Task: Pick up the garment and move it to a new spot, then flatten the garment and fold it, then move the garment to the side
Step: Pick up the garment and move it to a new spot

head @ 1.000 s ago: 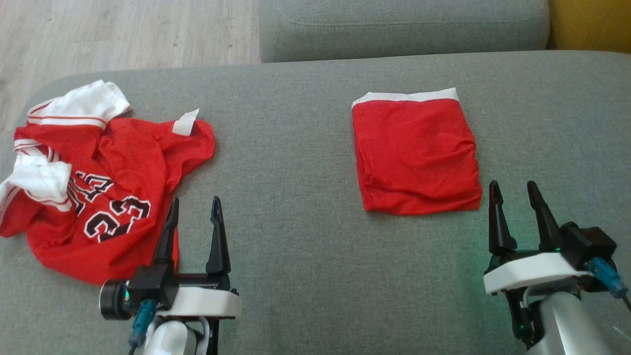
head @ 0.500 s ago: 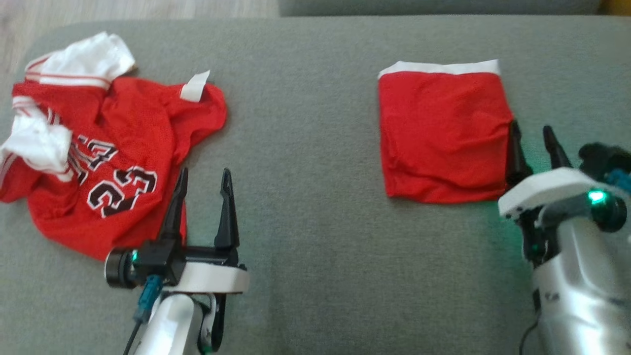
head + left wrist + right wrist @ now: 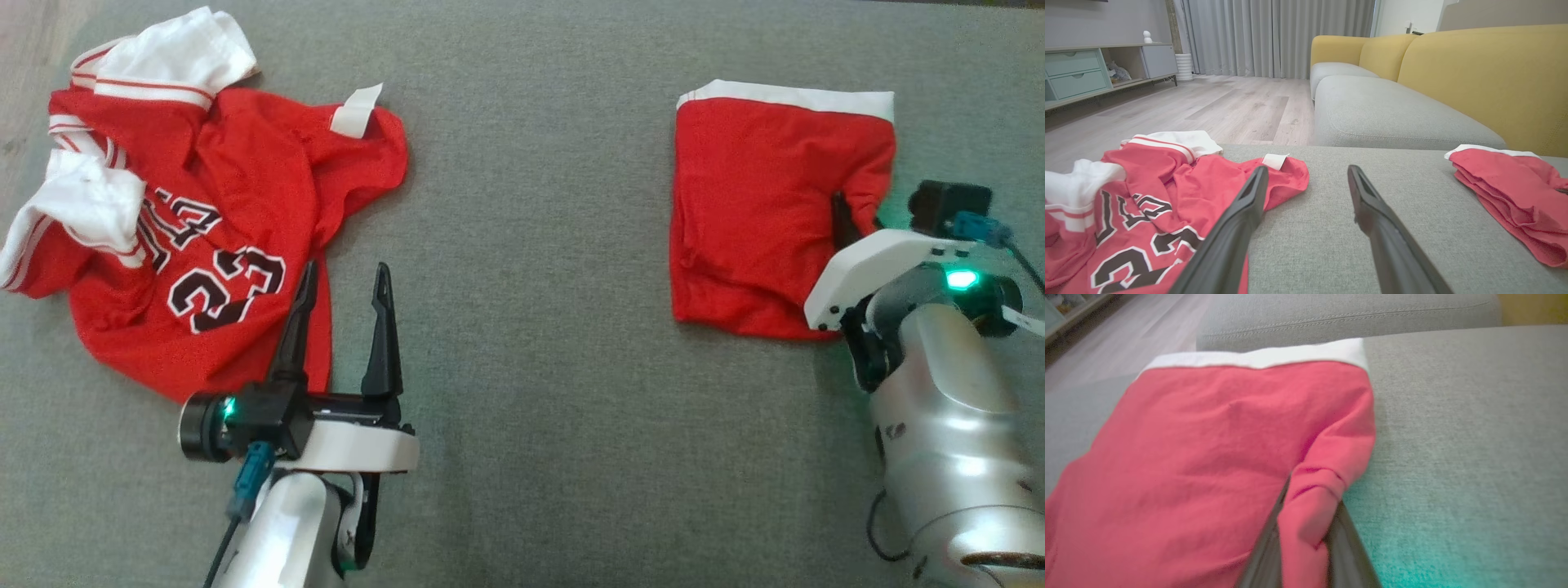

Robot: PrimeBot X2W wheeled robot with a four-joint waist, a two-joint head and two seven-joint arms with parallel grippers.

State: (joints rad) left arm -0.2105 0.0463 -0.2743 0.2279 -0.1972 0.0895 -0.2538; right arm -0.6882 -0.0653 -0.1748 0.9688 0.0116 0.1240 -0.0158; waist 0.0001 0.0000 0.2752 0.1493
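Folded garment (image 3: 751, 212): right edge bunched between clenched fingers of right gripper (image 3: 1310, 506). Left gripper (image 3: 344, 269) spread, empty, jersey (image 3: 204, 204) by its left finger. Risk: one-edge pinch drags top layers, fold opens.

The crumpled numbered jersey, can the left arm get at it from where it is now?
Probably yes. The left gripper is open right beside the jersey, one finger overlapping its near hem in the head view, and nothing lies between them.
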